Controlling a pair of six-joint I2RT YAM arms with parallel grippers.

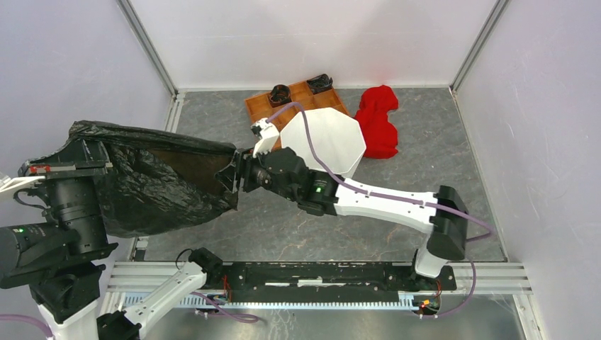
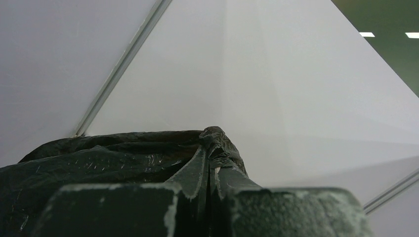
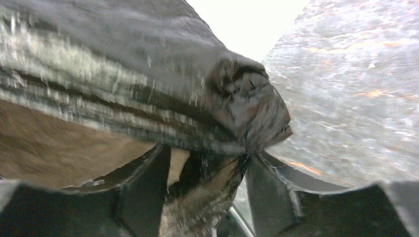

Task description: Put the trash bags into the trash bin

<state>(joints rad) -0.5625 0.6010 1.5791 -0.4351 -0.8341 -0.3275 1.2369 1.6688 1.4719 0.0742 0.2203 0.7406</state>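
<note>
The black crinkly trash bag [image 1: 156,184] hangs stretched in the air over the table's left side. My left gripper [image 2: 210,158] is shut on the bag's [image 2: 99,158] left corner, with the film pinched flat between its fingers. My right gripper [image 1: 236,173] is at the bag's right end. In the right wrist view it [image 3: 207,182] is half open, its fingers closing on a bunched fold of the bag [image 3: 148,64] between them. The white eight-sided trash bin [image 1: 326,138] stands on the table just right of and behind the right wrist, apart from the bag.
An orange-brown tray [image 1: 262,106] holding two dark items lies behind the bin. A red cloth [image 1: 378,120] is heaped to the bin's right. White walls close in the left, back and right sides. The arms' mounting rail [image 1: 319,273] runs along the near edge.
</note>
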